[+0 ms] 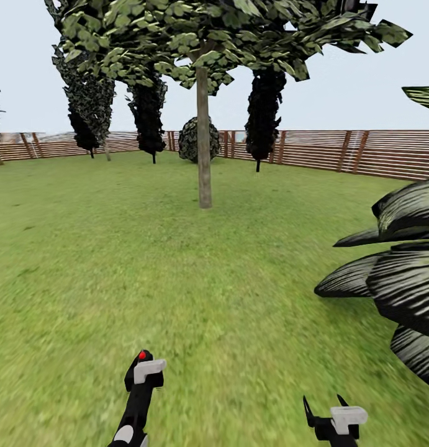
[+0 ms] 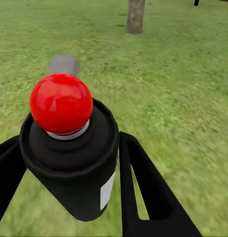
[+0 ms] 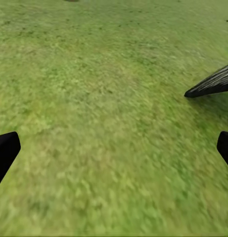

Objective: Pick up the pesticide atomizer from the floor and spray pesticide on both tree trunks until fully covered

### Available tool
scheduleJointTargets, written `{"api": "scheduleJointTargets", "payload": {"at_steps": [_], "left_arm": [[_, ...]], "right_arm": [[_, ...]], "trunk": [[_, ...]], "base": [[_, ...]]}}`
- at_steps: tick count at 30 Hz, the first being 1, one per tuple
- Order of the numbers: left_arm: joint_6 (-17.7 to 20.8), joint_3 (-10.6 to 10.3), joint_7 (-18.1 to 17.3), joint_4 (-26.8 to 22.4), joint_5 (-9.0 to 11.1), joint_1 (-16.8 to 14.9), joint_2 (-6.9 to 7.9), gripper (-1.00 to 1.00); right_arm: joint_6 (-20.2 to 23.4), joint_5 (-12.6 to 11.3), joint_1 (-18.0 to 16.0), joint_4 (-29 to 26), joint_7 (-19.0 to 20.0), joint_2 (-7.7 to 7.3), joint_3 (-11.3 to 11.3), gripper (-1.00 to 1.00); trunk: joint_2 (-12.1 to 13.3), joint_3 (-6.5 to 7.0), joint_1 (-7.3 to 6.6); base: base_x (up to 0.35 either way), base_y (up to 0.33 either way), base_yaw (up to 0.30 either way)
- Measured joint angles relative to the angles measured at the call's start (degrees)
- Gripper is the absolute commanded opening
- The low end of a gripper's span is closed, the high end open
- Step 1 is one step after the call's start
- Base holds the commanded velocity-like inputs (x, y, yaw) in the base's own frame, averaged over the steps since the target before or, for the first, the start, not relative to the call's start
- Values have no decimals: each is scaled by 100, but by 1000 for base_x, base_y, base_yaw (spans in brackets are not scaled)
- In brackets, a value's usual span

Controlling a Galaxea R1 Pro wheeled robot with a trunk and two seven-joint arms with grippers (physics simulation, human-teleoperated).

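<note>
A wide green lawn [image 1: 146,261] runs back to a brown slatted wooden fence [image 1: 363,152] under a pale sky. On that lawn stands one tree [image 1: 204,37] with a blocky green canopy and a straight, bare grey-brown trunk [image 1: 203,143]; its foot sits well in front of the fence. Behind the trunk, near the fence, are dark narrow conifers [image 1: 262,112] to either side of it and a rounded bush [image 1: 198,139] almost directly behind it. Nearer than the trunk and off to its right, a palm-like plant [image 1: 394,267] spreads broad striped leaves over the grass.

The left gripper [image 1: 141,372] is well short of the trunk, low over the lawn and a little to the trunk's left. Its fingers [image 2: 148,187] are closed against the sides of the pesticide atomizer [image 2: 71,158], a black can with a white label and a round red cap; in the left wrist view the trunk's base shows far beyond the can.

The right gripper [image 1: 326,406] is also well short of the trunk, on its right, close to the striped leaves. Its fingers [image 3: 5,153] are spread wide apart with only grass between them.
</note>
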Motion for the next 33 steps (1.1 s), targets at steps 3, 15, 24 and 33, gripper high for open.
{"api": "scheduleJointTargets", "payload": {"at_steps": [3,15,24,33], "left_arm": [[0,1,0,-1,-1,0,0,-100],[0,1,0,1,0,0,0,-100],[0,2,0,0,0,0,0,-100],[0,1,0,2,0,0,0,-100]], "right_arm": [[0,0,0,0,0,0,0,100],[0,0,0,0,0,0,0,100],[0,0,0,0,0,0,0,100],[0,0,0,0,-1,0,0,100]], "trunk": [[0,0,0],[0,8,0],[0,36,0],[0,37,0]], "base": [[350,81,0],[350,104,0],[350,120,0],[350,89,0]]}}
